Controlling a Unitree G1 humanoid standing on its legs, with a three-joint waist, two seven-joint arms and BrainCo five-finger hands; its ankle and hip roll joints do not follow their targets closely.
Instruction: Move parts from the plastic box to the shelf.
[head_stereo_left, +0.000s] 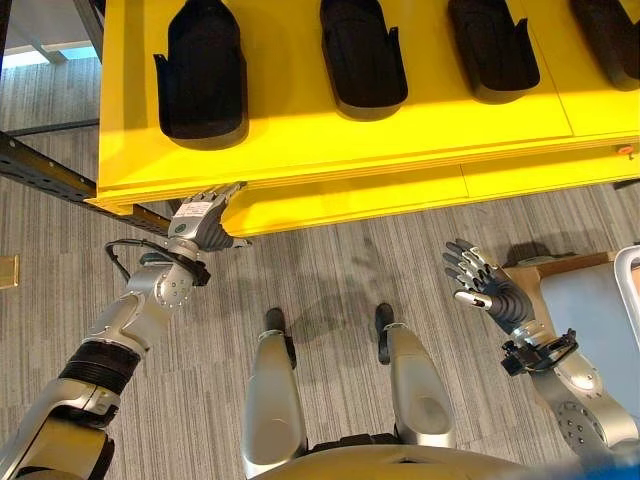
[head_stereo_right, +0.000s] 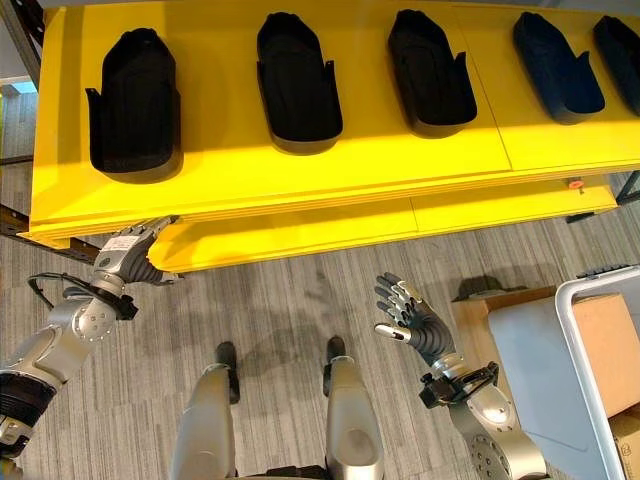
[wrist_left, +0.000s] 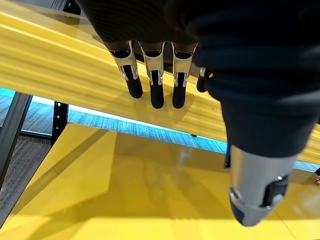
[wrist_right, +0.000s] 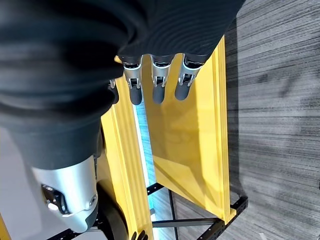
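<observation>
Just under the front edge of the yellow shelf (head_stereo_left: 330, 130), the left robot hand (head_stereo_left: 200, 220) reaches with straight fingers, holding nothing. Beyond and above it, black parts (head_stereo_right: 135, 100) sit in a row on the shelf top. Right robot hand (head_stereo_right: 412, 322) hovers open, empty, over bare carpet (head_stereo_left: 340, 270), beside the plastic box (head_stereo_right: 590, 350).

Five black parts (head_stereo_right: 299, 80) on two-tiered yellow shelf (head_stereo_right: 300, 170), two hands (head_stereo_right: 415, 320)
</observation>
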